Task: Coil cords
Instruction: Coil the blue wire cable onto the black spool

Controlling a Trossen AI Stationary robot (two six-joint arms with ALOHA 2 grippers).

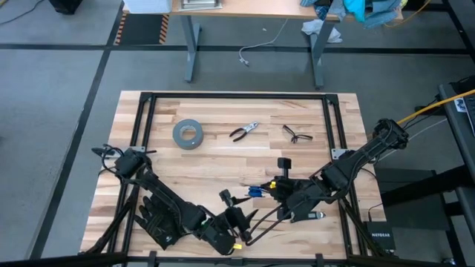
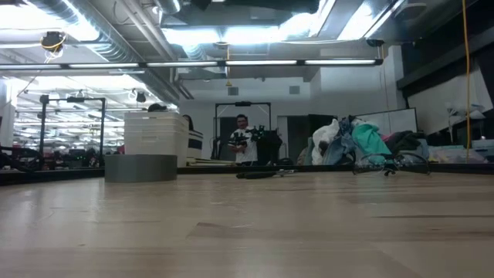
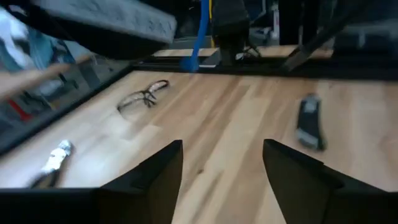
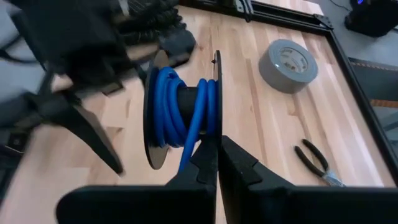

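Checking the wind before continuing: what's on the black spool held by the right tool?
Bright blue cord wraps the black spool's core in several turns between its flanges. The right tool covers the lower part; the cord's end is hidden.

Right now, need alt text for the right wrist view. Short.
The right gripper, fingers nearly closed, pinches the rim of a black spool of blue cord that stands on edge above a wooden table. The left gripper shows blurred beside the spool; a grey tape roll and pliers lie farther off on the table.

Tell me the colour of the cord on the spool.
Bright blue cord; right wrist view shows it best.
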